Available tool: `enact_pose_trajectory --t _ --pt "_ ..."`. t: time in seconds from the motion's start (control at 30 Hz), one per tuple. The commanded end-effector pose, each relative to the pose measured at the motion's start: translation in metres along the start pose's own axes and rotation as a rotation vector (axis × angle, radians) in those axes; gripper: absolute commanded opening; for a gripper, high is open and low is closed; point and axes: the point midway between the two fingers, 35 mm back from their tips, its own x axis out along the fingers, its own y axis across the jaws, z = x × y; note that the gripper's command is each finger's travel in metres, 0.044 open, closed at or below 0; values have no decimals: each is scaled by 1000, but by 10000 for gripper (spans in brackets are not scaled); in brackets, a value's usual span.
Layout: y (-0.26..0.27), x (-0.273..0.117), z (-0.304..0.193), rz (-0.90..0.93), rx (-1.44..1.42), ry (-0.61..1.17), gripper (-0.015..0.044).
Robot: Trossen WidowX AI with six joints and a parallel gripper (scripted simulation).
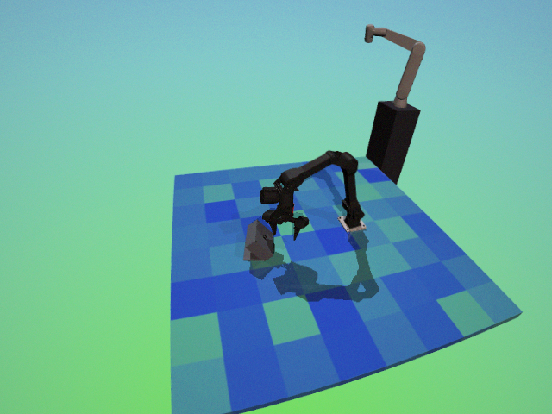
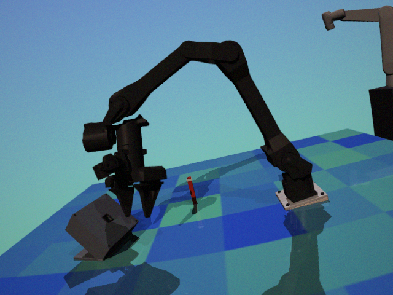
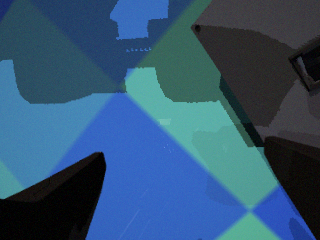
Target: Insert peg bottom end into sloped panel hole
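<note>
The red peg [image 2: 191, 191] stands upright on the table, with a pale band near its top. In the top view it is mostly hidden behind the gripper, and the wrist view does not show it. The grey sloped panel [image 1: 252, 241] [image 2: 90, 219] [image 3: 250, 22] has one squarish hole [image 2: 108, 217] [image 3: 312, 70] in its face. My gripper [image 1: 284, 236] [image 2: 137, 216] [image 3: 184, 152] is open and empty, fingers pointing down. It hangs above the table beside the panel, with one finger close to or over the panel's edge. The peg stands apart from the fingers.
The checkered blue and green table [image 1: 290, 365] [image 2: 253, 228] bears my arm's base plate [image 1: 345, 222] [image 2: 320, 199]. A second, grey-brown arm [image 1: 410, 73] [image 2: 361, 15] stands on a dark pedestal [image 1: 387, 134] [image 2: 382, 114] at the table's far corner.
</note>
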Motion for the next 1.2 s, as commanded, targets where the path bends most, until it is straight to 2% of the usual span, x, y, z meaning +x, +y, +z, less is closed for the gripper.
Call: enact_pose_trajectory --t 0.0,0.6,1.17 --pt "-10 -8 -16 -27 63 22 440" --pt "-49 -49 -93 -147 359 113 440" --pt "-58 -88 -169 -243 641 201 440"
